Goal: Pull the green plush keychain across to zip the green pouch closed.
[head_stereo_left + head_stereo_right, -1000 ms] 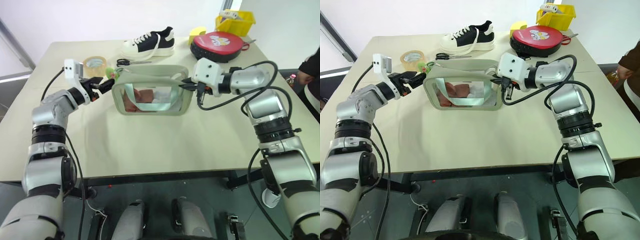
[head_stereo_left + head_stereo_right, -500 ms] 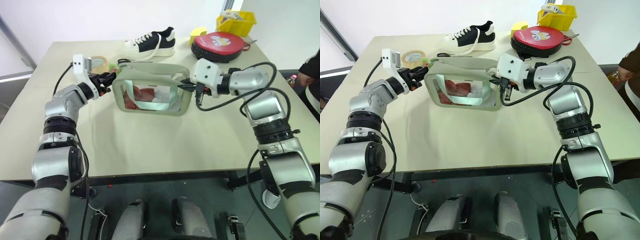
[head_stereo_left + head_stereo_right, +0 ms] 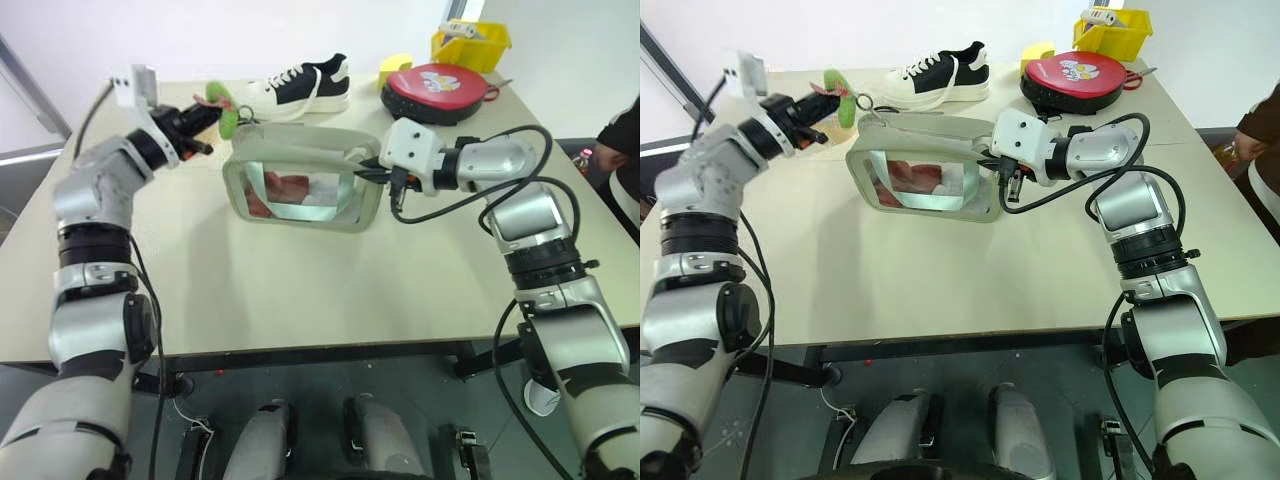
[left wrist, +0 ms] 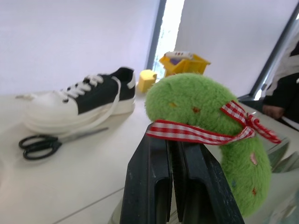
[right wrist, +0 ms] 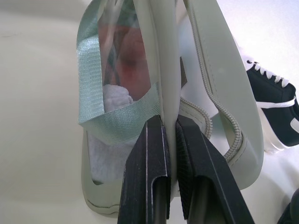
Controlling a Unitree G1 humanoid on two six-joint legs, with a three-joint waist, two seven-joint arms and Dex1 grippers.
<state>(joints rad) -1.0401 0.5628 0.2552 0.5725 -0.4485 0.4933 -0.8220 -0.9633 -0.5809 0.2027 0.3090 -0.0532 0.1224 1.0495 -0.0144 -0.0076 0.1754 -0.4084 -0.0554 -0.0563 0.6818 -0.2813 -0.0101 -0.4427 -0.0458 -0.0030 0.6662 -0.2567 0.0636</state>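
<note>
End effectors [image 3: 207,118] [image 3: 372,167] grip green plush keychain [image 3: 222,108] and green pouch [image 3: 300,185].

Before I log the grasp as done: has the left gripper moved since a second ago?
Yes. The left gripper, shut on the green plush keychain, has risen from beside the green pouch toward the sneaker.

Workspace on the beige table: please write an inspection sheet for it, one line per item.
Surface: beige table, bare in front.
Job's things: green pouch stands upright, zipper open; green plush keychain lifted at its left end.
Clutter: sneaker, scissors, red round case, yellow bin.
Hands: left hand shut on the keychain's ribbon; right hand shut on the pouch's right edge.
Cables: black cable along right arm.
Surroundings: a person's sleeve at the right.
</note>
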